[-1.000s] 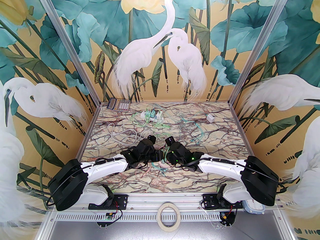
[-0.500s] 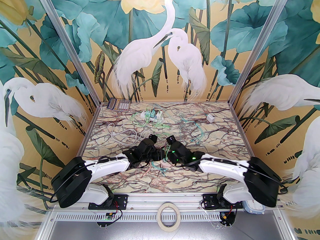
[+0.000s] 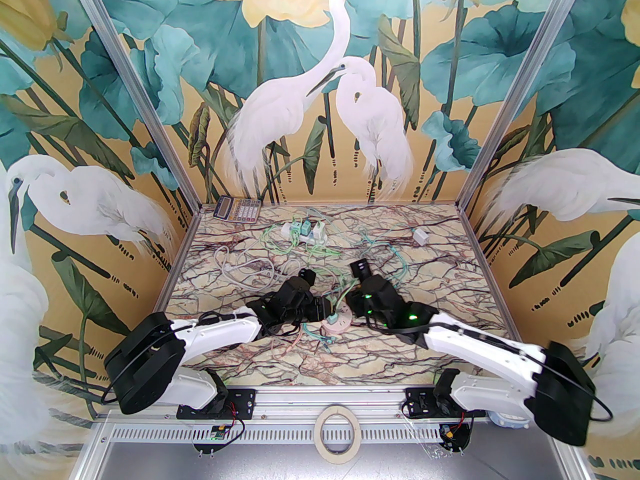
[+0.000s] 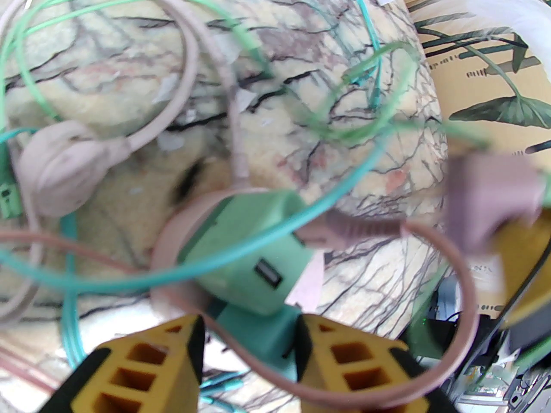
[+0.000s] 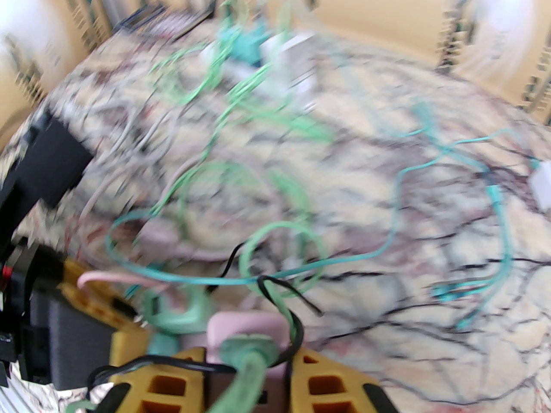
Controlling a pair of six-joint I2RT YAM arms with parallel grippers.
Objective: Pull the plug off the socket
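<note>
egret mural walls (image 3: 450, 68), veined marble tabletop (image 3: 440, 288) (aluminium frame posts (image 3: 190, 188))

table: marble-pattern top (image 3: 440, 288), brown and dark veins
walls: mural (image 3: 320, 93) of white egrets, teal lotus leaves and yellow flowers, on three sides
calculator: (image 3: 238, 209) far left corner, against back wall
white power strip: (image 3: 305, 233) far centre, small teal and white chargers plugged into it
white adapter: (image 3: 420, 237) far right, lying alone, well apart from the strip
white cable: (image 3: 240, 268) loose loops, left of centre
green cables: (image 3: 272, 238) thin, tangled around the strip, trailing toward centre
teal cables: (image 3: 395, 263) loops right of centre, near the white adapter
tape roll: (image 3: 336, 430) flat on the metal rail at the near edge, off the marble
</note>
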